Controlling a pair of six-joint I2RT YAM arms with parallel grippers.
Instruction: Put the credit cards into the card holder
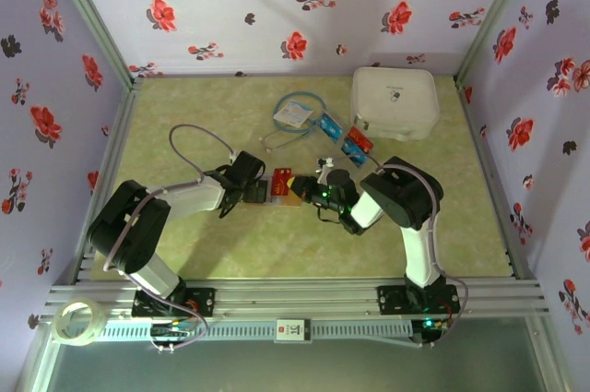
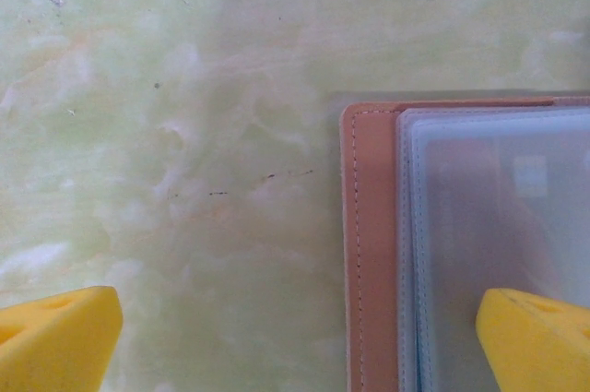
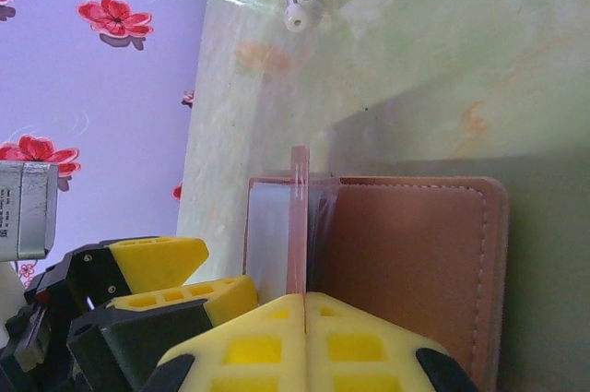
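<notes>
right fingers (image 3: 304, 304) clench one red credit card (image 3: 298, 217) nearly flat over the open card holder (image 3: 406, 254) mid-counter (image 1: 184, 115). left fingers (image 1: 262, 191) stand released, straddling the holder's 9 o'clock edge. more credit cards (image 1: 355, 141) lie at its 1 o'clock.

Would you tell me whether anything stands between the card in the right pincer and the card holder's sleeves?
Nothing visible does: the card, clamped nearly flat in the right pincer, is at the card holder's sleeves; the open left pincer sits aside.
</notes>
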